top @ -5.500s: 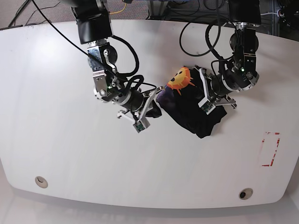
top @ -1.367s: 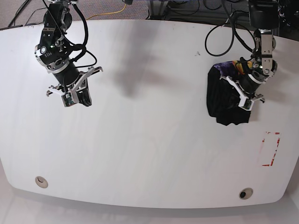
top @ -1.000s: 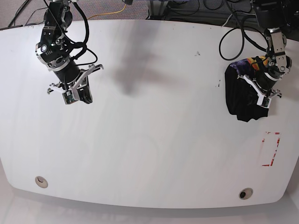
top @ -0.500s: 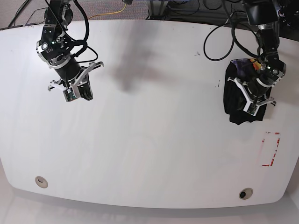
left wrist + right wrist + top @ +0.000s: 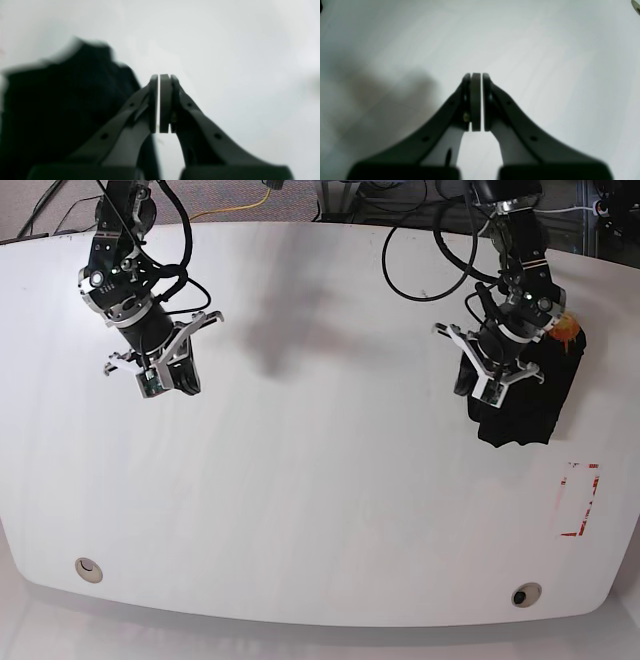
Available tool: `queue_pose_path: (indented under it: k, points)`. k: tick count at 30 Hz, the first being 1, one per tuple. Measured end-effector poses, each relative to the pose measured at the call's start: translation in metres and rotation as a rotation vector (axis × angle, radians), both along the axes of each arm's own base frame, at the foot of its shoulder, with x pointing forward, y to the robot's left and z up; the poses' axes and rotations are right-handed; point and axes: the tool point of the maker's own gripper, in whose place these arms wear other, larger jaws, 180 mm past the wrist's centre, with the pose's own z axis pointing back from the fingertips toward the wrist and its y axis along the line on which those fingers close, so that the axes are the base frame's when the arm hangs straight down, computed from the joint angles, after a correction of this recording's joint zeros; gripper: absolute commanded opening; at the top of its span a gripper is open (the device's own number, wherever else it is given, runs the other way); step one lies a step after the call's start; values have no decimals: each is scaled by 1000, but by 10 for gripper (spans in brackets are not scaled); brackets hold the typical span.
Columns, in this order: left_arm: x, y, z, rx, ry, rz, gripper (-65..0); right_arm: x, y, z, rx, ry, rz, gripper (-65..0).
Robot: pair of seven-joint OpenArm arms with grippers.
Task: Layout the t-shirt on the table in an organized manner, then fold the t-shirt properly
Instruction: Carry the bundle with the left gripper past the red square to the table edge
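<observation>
The black t-shirt (image 5: 535, 395) lies folded into a compact packet on the white surface (image 5: 320, 500), out at about three o'clock. The left hand (image 5: 476, 385) sits against the packet's nine o'clock edge, pads pressed together on nothing. The right hand (image 5: 165, 380), at ten o'clock, is likewise pinched together and empty.

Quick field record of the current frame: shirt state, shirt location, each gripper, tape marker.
t-shirt: folded into a dark packet, not spread, orange print showing at its upper right edge
location: right side of the table in the base view, above the red tape rectangle
left gripper: fingers shut, empty, at the packet's left edge
right gripper: fingers shut, empty, over bare table far from the shirt
fold progress: folded into a packet
</observation>
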Motion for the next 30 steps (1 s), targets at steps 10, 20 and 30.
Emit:
queue_pose_path:
  k: [10,20,30]
  points:
    - [-11,9,-33,-12,90,4,-650,0,0,0,0,-1,0,-642]
    - [-17,62,-44,5,111,96,-650,-2,6,0,-3,-1,43,-642]
    - [-31,140,-38,67,105,256,-650,-4,6,-1,-4,4,42,-642]
